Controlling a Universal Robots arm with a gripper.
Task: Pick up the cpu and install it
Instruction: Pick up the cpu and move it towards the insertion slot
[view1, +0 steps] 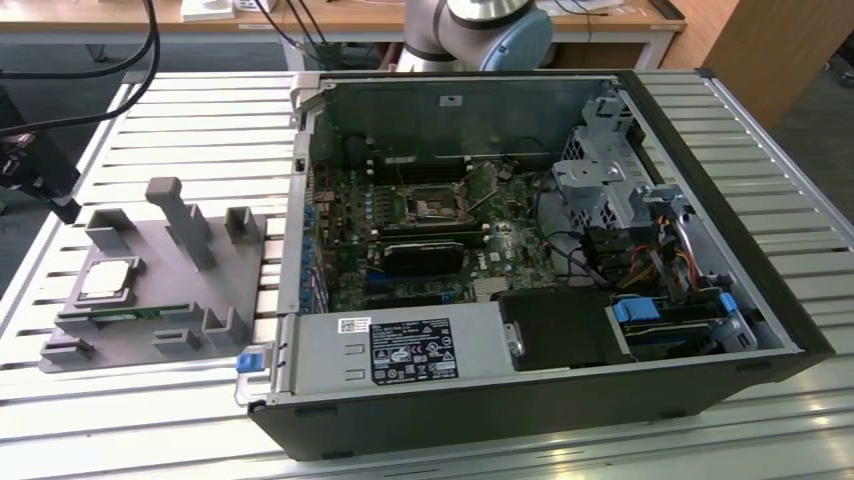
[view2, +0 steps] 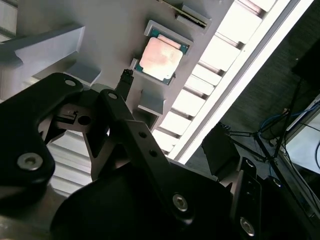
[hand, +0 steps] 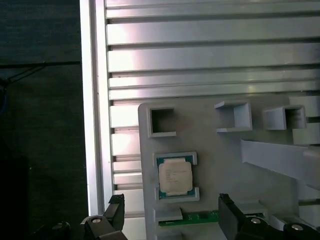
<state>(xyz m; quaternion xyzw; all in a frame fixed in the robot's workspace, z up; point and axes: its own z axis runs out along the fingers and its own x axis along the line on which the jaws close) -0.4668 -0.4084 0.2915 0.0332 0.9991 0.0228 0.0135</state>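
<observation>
Cpu (hand: 175, 177) in grey holder (hand: 220, 155), memory stick (hand: 197, 218) beside (hand (hand: 172, 207) spread wide).

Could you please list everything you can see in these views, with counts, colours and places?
cpu: one, silvery top, teal rim, seated in the holder.
holder: one, grey, on the table at the exterior view's left.
memory stick: one, green, in the holder beside the cpu.
computer case: one, black, open, mid-table.
motherboard: one, dark green, inside the case.
power supply: one, grey, at the case's near edge.
table: one, silver slats.
robot arm: one, grey and pale blue, behind the case.
gripper: one, black, open, over the holder, holding nothing.
</observation>
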